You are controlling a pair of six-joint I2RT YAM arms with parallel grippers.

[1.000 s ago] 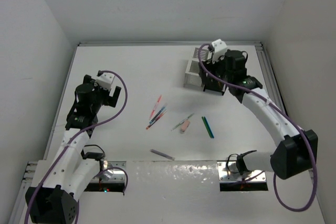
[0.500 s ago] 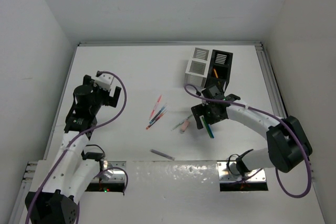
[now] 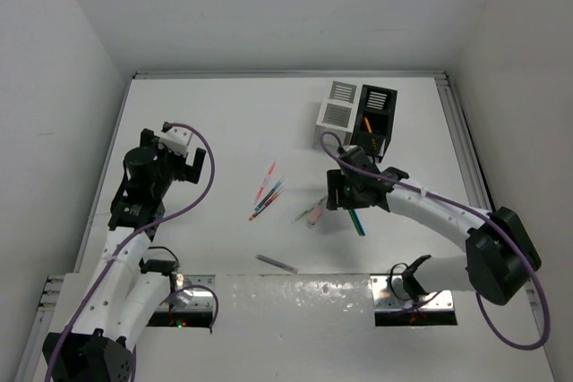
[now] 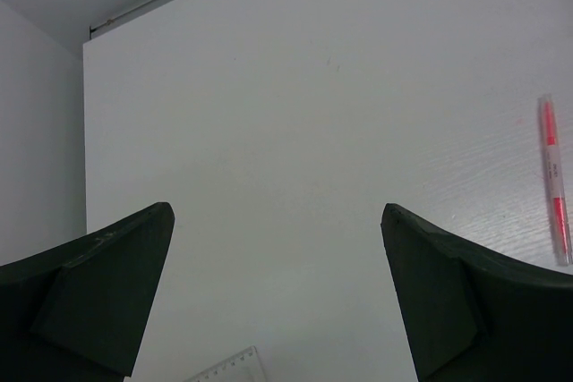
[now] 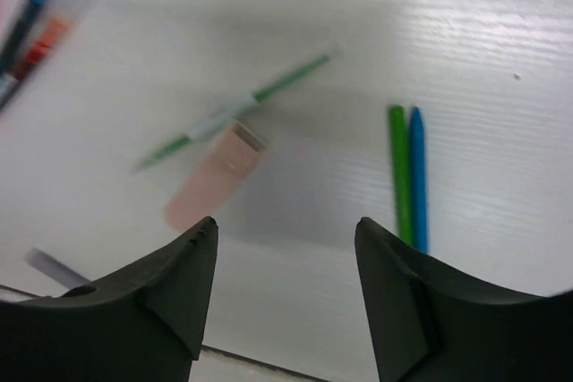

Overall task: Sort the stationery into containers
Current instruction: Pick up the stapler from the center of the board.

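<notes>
Left end effector (image 4: 276, 212), right end effector (image 5: 286, 225) agape, empty; one white container (image 3: 337, 114), one black container (image 3: 377, 119), one eraser (image 5: 215, 176).

left arm (image 3: 118, 264): folded upward, wrist angled forward
left gripper (image 4: 276, 212): fingers spread wide, empty
right arm (image 3: 439, 212): stretched leftward, wrist low
right gripper (image 5: 285, 225): fingers partly apart, nothing between

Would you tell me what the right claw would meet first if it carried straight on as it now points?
The right claw would probably meet bare table, between the pink eraser and the green pen. The eraser lies nearest that line; depth is unclear, so the claw might clip it.
</notes>
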